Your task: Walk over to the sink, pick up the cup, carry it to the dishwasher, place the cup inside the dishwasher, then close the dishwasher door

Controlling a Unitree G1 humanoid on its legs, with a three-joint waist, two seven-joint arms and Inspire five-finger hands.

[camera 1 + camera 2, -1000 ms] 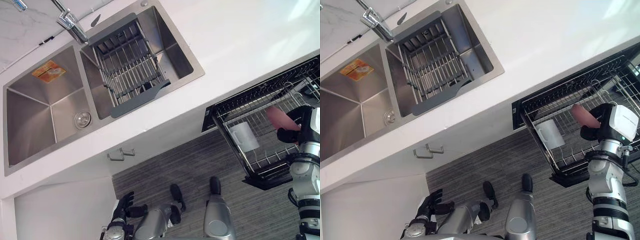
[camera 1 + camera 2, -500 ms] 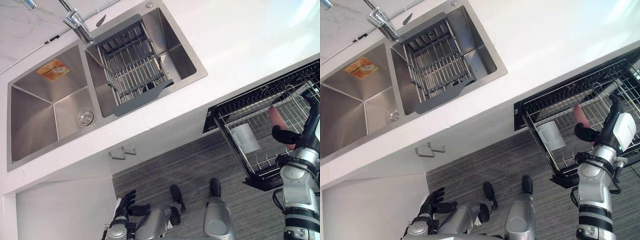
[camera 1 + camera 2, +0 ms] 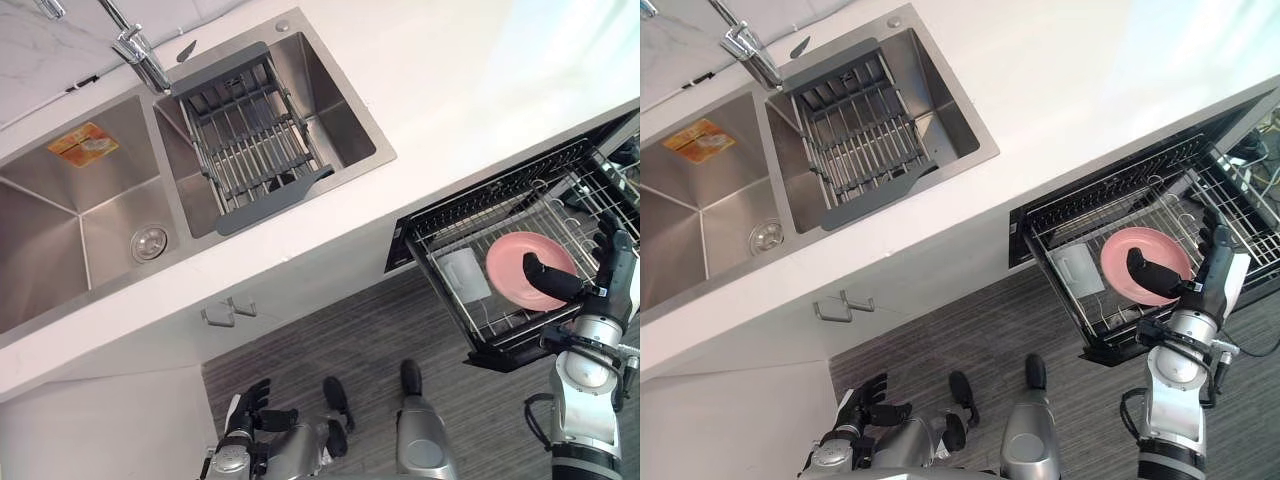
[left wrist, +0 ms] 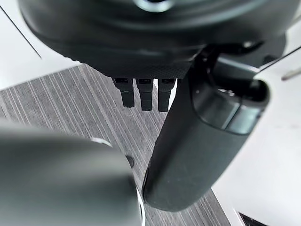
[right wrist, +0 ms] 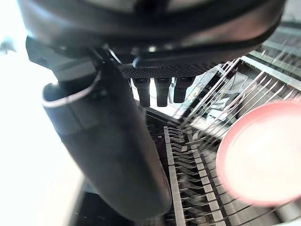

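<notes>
The white cup [image 3: 463, 275] lies in the pulled-out dishwasher rack [image 3: 1090, 190], at its left end, beside a pink plate [image 3: 525, 268]. My right hand [image 3: 608, 272] hovers over the rack's right part, open, its thumb [image 5: 113, 155] stretched across the plate [image 5: 263, 155] and holding nothing. My left hand [image 3: 248, 408] hangs low near the floor, open and empty, with its thumb [image 4: 202, 146] standing out.
A double steel sink [image 3: 60, 230] with a faucet [image 3: 140, 55] sits in the white counter [image 3: 480, 80]; a grey drainer basket [image 3: 245, 140] spans its right basin. Cabinet handles [image 3: 228, 312] are below the counter. Grey striped floor [image 3: 380, 330] lies before the rack.
The view has shifted. My right hand has risen higher over the rack. The pink plate, seen edge-on by the hand before, now shows its full face.
</notes>
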